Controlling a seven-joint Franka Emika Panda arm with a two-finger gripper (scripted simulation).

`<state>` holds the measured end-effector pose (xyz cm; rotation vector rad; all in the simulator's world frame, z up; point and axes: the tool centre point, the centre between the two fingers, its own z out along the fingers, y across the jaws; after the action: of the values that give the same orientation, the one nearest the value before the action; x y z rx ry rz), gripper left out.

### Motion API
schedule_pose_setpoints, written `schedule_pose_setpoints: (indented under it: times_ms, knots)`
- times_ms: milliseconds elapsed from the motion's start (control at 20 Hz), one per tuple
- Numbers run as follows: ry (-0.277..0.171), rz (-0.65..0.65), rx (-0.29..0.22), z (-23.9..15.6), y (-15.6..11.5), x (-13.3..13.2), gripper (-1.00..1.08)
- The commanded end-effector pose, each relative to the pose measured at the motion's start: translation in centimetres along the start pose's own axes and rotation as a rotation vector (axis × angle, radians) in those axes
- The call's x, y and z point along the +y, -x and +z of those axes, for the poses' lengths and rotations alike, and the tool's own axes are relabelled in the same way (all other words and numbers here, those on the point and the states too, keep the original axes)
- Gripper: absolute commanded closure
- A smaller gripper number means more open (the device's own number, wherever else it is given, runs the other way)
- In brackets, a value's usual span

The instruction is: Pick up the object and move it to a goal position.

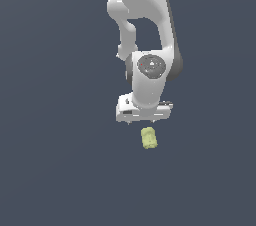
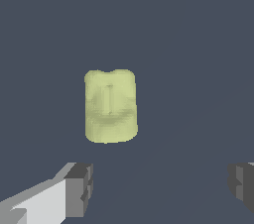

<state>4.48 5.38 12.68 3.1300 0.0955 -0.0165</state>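
The object (image 1: 148, 137) lies ungrasped on the dark floor (image 1: 50, 170) (no edges visible). My hand (image 1: 145, 122) hovers just above it, spread wide and empty; grasping and carrying remain.

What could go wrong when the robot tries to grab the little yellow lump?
1. In the wrist view the object sits nearer one finger than the other, so closing now might knock it sideways.
2. It looks rounded and bumpy, so it may roll or slip.
3. The open gripper isn't around it yet; descending off-line could miss.
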Motion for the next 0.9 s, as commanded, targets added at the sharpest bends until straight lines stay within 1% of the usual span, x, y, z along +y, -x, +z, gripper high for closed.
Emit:
schedule_pose_setpoints:
  times_ms: [0, 400, 850]
  knots:
    - [-0.002, -0.012, 0.003, 1.0, -1.1, -1.1, -0.92]
    - [-0.008, -0.036, 0.010, 3.3, -3.2, -3.4, -0.92]
    - [-0.009, -0.041, 0.010, 3.9, -3.5, -3.9, -0.92]
